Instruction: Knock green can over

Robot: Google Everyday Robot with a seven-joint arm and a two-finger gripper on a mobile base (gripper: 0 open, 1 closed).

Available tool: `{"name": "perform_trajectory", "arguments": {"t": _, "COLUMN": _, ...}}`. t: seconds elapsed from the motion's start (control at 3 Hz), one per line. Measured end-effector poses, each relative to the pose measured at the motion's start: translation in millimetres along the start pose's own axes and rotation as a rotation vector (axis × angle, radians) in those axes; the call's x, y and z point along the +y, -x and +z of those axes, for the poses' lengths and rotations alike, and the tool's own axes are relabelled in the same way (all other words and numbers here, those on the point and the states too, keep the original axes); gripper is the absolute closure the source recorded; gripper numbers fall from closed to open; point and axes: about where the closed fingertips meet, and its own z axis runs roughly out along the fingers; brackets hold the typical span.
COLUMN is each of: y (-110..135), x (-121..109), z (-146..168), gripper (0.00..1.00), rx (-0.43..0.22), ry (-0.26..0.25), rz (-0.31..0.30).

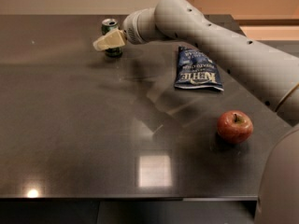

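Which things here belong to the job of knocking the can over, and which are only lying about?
Belong to the job:
green can, upright near the far edge of the table
claw, in front of the can's side

Only lying about:
blue chip bag
red apple

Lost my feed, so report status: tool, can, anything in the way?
Tool at the green can, contact unclear. Can upright, not yet knocked. Chip bag and apple off to the side, nothing between.
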Motion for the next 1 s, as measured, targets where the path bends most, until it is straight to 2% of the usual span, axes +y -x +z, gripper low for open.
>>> {"name": "perform_trajectory", "arguments": {"t": 0.33, "y": -0.4, "x": -7.6, "z": -2.3, "gripper": 0.00, "rx": 0.005, "ry": -0.019, "rz": 0.019}}
{"name": "perform_trajectory", "arguments": {"t": 1.0, "y": -8.6, "x": -41.6, "z": 5.2, "gripper": 0.00, "rx": -0.059, "ry": -0.073, "rz": 0.064}}
